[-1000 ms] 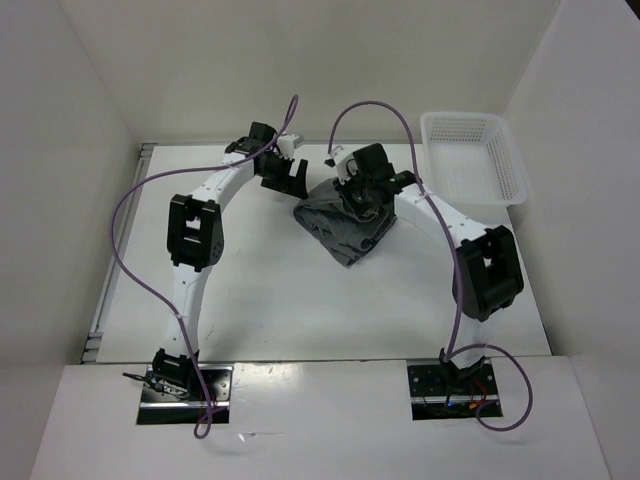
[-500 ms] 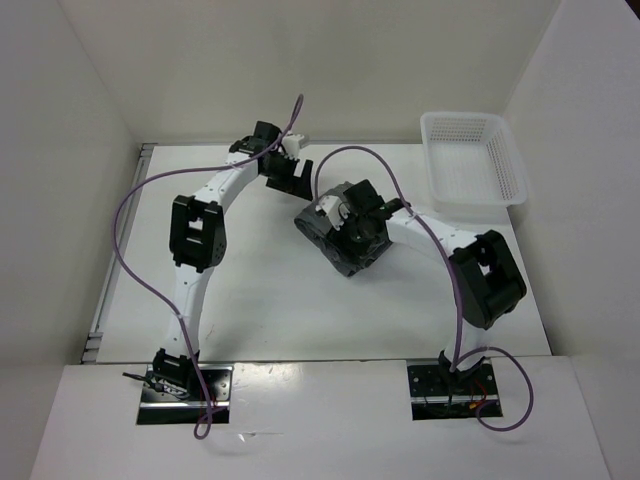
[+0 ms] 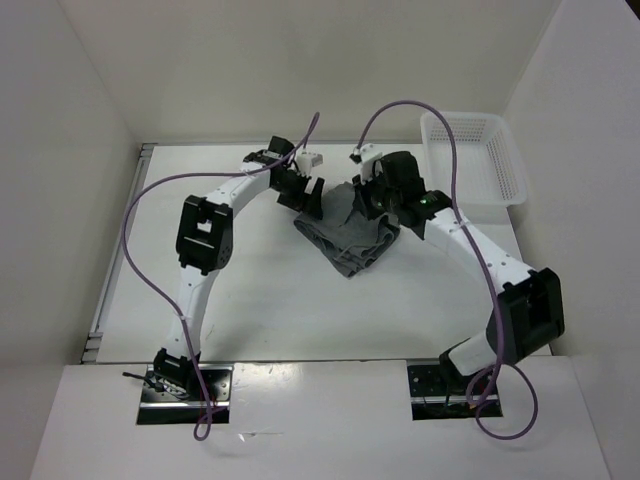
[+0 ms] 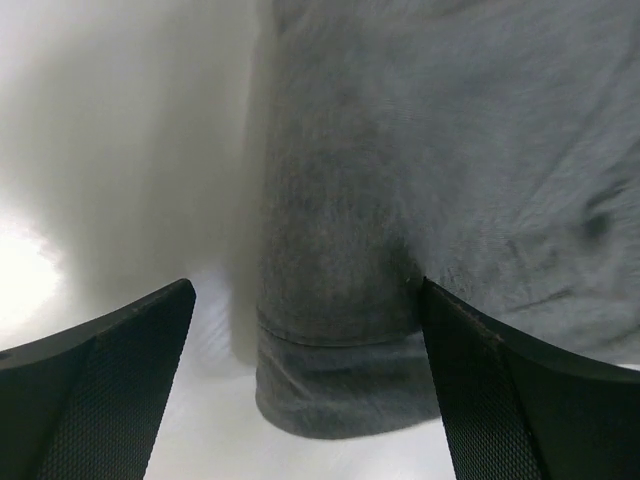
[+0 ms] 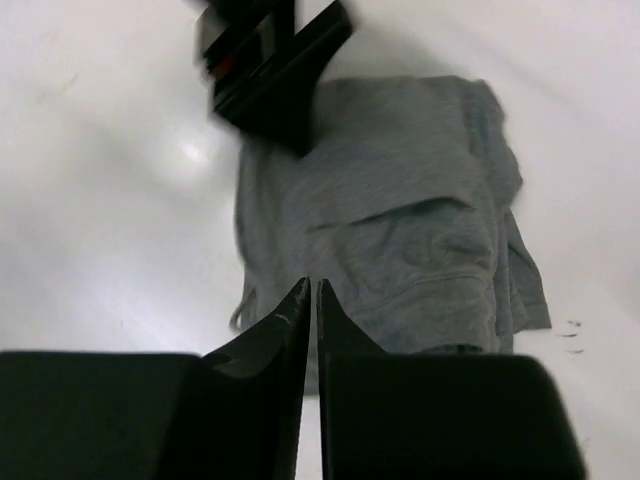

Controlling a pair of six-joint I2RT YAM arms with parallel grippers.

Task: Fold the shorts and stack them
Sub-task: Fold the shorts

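Observation:
The grey shorts (image 3: 345, 238) lie in a folded bundle at the far middle of the table. My left gripper (image 3: 307, 198) is open at the bundle's left edge; in the left wrist view its gripper (image 4: 307, 300) straddles a hemmed edge of the shorts (image 4: 420, 180) lying on the table. My right gripper (image 3: 376, 204) hovers over the bundle's far right part. In the right wrist view it (image 5: 312, 287) is shut on nothing, with the shorts (image 5: 400, 220) below and ahead of it and the left gripper (image 5: 270, 60) beyond.
A white mesh basket (image 3: 472, 160) stands at the far right corner of the table. White walls enclose the table on the left, back and right. The purple cables of both arms loop above the far half of the table.
The right gripper swung toward me over the shorts, then lifted back to their far right. The left gripper moved right to the bundle's left edge. The shorts lie flatter now.

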